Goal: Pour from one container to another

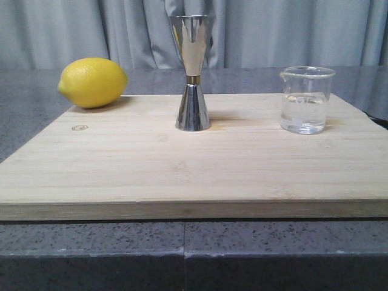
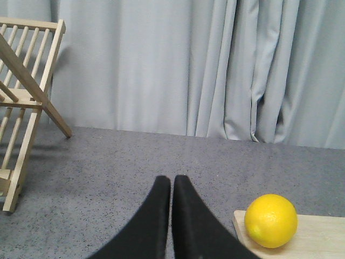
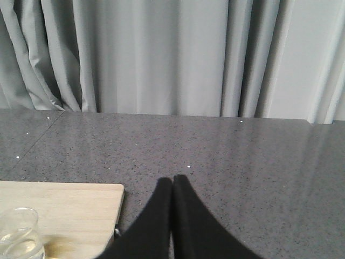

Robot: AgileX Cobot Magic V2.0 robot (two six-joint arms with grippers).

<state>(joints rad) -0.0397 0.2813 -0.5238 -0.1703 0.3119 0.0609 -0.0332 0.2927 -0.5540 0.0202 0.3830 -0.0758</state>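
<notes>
Both grippers are pressed together and empty: the right gripper (image 3: 172,181) shows its 2 black fingers meeting at the tips at the bottom centre of the right wrist view, and the left gripper (image 2: 172,181) looks the same at the bottom centre of the left wrist view. Neither arm appears in the front view.

From the right gripper, the glass beaker (image 3: 19,233) sits in the lower left corner of its frame, well to the left of the fingers; in the front view it stands upright at right of centre, about half full of clear liquid, its pouring lip turned toward the steel jigger (image 1: 193,73). That jigger stands upright at upper centre, wide cup up, well apart from the beaker. The right arm looks the nearer one, so my judgement is that it should open, close on the beaker's side and carry it leftward in the frame to tip over the jigger's mouth.

From the left gripper, only a lemon (image 2: 270,220) shows, at lower right.

All 3 things rest on a bamboo cutting board (image 1: 182,170) on a speckled grey countertop (image 3: 215,151). Grey curtains (image 3: 161,54) close the background, and a wooden rack (image 2: 24,102) stands at upper left of the left wrist view.
</notes>
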